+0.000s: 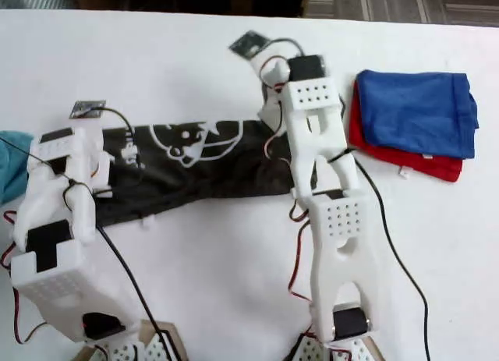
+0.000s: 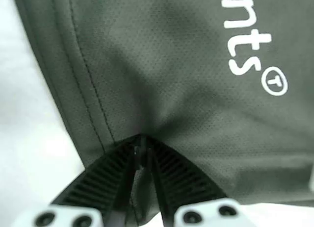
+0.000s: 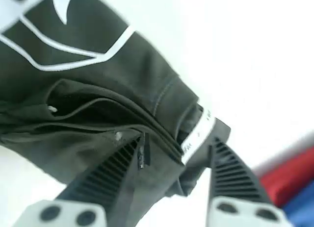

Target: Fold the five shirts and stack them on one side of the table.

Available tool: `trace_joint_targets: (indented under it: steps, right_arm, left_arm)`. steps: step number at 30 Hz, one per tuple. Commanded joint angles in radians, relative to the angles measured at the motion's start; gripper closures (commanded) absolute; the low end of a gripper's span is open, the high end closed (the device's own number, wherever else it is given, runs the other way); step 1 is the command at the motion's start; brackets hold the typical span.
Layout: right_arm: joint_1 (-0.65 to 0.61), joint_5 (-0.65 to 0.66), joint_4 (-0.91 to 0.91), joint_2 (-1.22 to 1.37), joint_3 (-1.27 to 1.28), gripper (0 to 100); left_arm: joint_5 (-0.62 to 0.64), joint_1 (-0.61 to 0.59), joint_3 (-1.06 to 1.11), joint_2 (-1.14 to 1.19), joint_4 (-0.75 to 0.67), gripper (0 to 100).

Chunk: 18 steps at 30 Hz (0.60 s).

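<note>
A black shirt (image 1: 195, 162) with a white print lies stretched as a long band across the middle of the white table. At its left end my left gripper (image 1: 125, 154) is shut on the cloth; in the left wrist view the fingertips (image 2: 141, 149) pinch a fold of the shirt (image 2: 171, 65) near a stitched seam. At its right end sits my right gripper (image 1: 271, 115). There my right gripper (image 3: 179, 141) is open, and the bunched edge of the shirt (image 3: 98, 89), with a white label, lies between the two fingers.
A folded blue shirt (image 1: 417, 111) rests on a folded red shirt (image 1: 405, 160) at the right side of the table (image 1: 195, 65). A teal shirt (image 1: 12, 166) pokes in at the left edge. Cables trail from both arms.
</note>
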Motion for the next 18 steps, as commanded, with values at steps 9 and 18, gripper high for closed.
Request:
trace_joint_targets:
  steps: [9, 18]
  right_arm:
    - [-0.087, -0.063, 0.025, -0.305, 0.373, 97.7]
    - [-0.211, -0.173, -0.168, -0.335, 0.578, 97.7]
  left_arm:
    - [-0.003, 0.006, 0.004, -0.011, -0.021, 97]
    - [-0.003, 0.006, 0.004, -0.011, -0.021, 97]
